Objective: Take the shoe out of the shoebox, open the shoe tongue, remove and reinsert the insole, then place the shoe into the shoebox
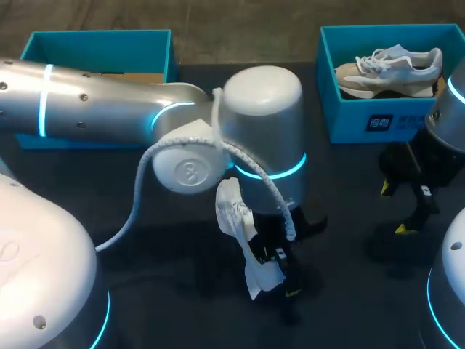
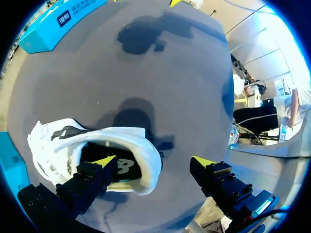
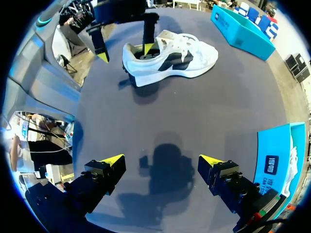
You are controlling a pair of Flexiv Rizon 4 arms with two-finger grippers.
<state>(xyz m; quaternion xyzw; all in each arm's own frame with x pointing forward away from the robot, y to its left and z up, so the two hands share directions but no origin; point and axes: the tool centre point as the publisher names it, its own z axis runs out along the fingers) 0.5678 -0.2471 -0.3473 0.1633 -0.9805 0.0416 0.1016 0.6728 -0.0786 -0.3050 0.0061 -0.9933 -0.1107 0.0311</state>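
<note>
The dark grey tabletop point(image 1: 174, 291) carries three things. A white mesh sneaker with black side markings point(image 3: 171, 57) rests on its sole around the middle, toward the near edge. An open teal cardboard shoebox point(image 1: 102, 47) sits at the far left, and a second teal shoebox point(image 1: 363, 120) at the far right, well apart.

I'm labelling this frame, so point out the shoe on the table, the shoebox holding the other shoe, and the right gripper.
Shoe point(image 3: 170, 57): right wrist view, its side panel.
Shoebox point(image 1: 350, 118): head view, its front wall.
Right gripper point(image 3: 162, 159): right wrist view, midway between its fingertips.
</note>
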